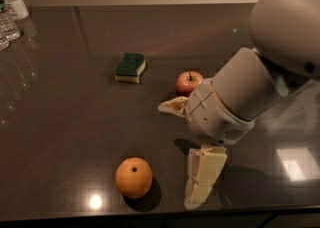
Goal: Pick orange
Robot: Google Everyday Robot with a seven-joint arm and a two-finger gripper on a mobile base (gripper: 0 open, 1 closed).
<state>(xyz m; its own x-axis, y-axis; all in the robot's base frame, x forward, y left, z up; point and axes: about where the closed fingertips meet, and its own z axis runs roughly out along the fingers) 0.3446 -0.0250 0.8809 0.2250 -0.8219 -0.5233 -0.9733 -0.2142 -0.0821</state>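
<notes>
The orange (133, 177), round and matte with a small dark stem mark, lies on the dark countertop (65, 122) near its front edge. My gripper (177, 155) hangs just to the right of the orange, a little apart from it. It is open wide: one cream finger (173, 106) points left near the apple, the other finger (204, 176) points down toward the front edge. Nothing is between the fingers. The grey arm fills the right side of the camera view.
A shiny red apple (188, 82) sits behind the gripper, next to the arm's wrist. A green and yellow sponge (130, 67) lies further back left. Clear plastic bottles (10, 14) stand at the far left corner. The counter's front edge is close below the orange.
</notes>
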